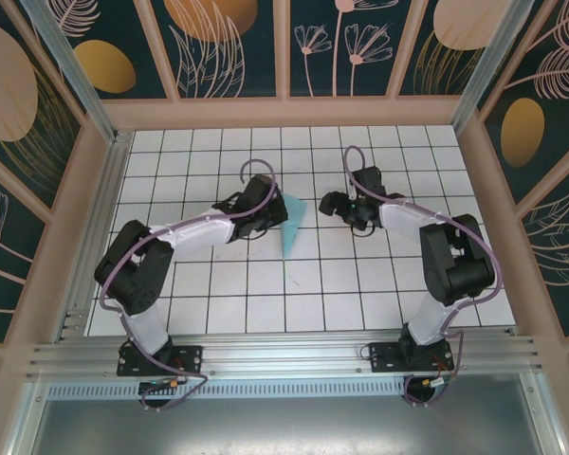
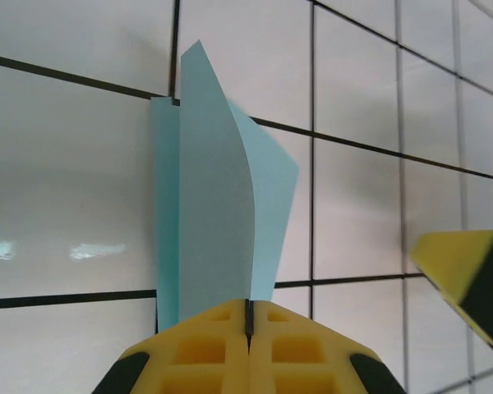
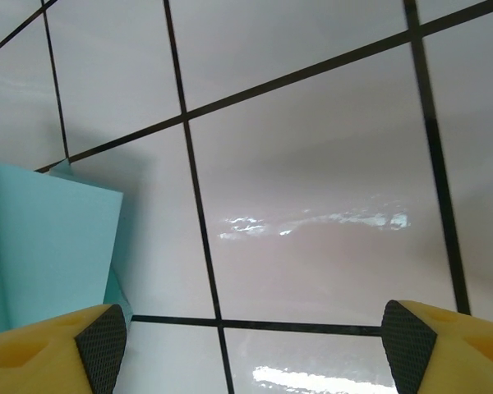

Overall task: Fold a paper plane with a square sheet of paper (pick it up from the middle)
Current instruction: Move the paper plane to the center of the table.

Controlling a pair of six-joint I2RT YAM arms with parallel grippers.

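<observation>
**Folded paper pinched on the left, wide pincer waiting on the right**

Starting left, over the white-grid counter (image 1: 171,284): left pincer (image 1: 264,220) clamped fully shut on the sheet of paper (image 1: 292,226). From the left wrist, pads meeting at a thin seam, folded turquoise layers fanning straight out ahead. Gripped at one edge, the rest free.

Middle, from the top: paper just right of the left pincer, between both arms. Long axis running far-to-near, wide at the far end and narrowing to a tip toward the arm bases. Cannot tell whether touching the counter or lifted off it.

Right: right pincer (image 1: 336,204) spread wide, holding nothing, close beside the paper but apart from it. From the right wrist, turquoise edge off to the left of the fingers, only tile between them.

Judging by shape: mid-fold, no finished plane yet. For the coming move, paper lying leftward of the open pincer, free side facing it, so right arm nearer and better placed. Likely needs a sideways approach across the long axis.
</observation>
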